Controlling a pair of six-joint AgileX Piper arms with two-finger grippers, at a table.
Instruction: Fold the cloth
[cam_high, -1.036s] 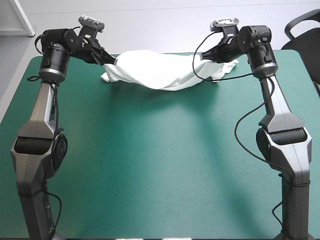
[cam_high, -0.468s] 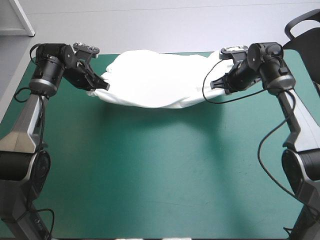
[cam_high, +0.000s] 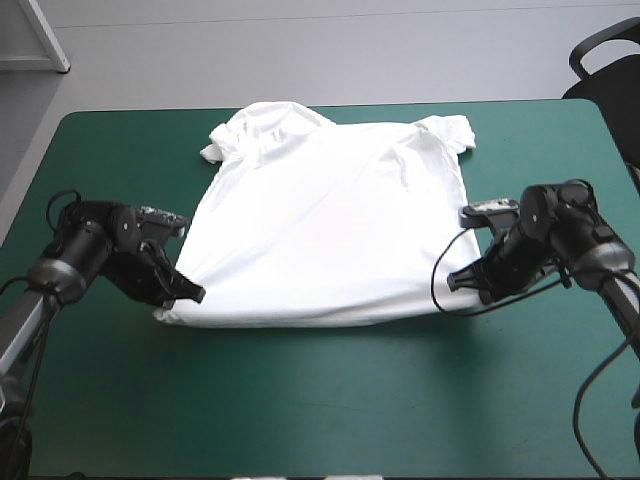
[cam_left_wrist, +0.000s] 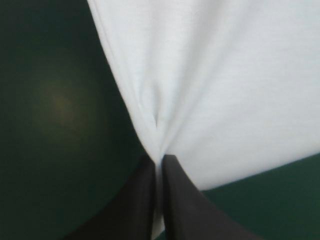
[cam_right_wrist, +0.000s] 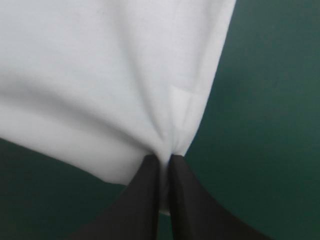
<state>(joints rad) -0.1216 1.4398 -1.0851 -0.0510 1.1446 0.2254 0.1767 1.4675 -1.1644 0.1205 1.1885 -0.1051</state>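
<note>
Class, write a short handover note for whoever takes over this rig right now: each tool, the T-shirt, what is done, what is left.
The left tool is shut on the T-shirt at its near left hem corner.
The right tool is shut on the near right hem corner.
The T-shirt is spread open, its near hem still held above the table, sleeves toward the far edge, a few wrinkles there.
Under way: the shirt is being laid out.
Left: no fold is made yet, so all the folding remains.

white T-shirt, teal-green cover, black fingers
</note>
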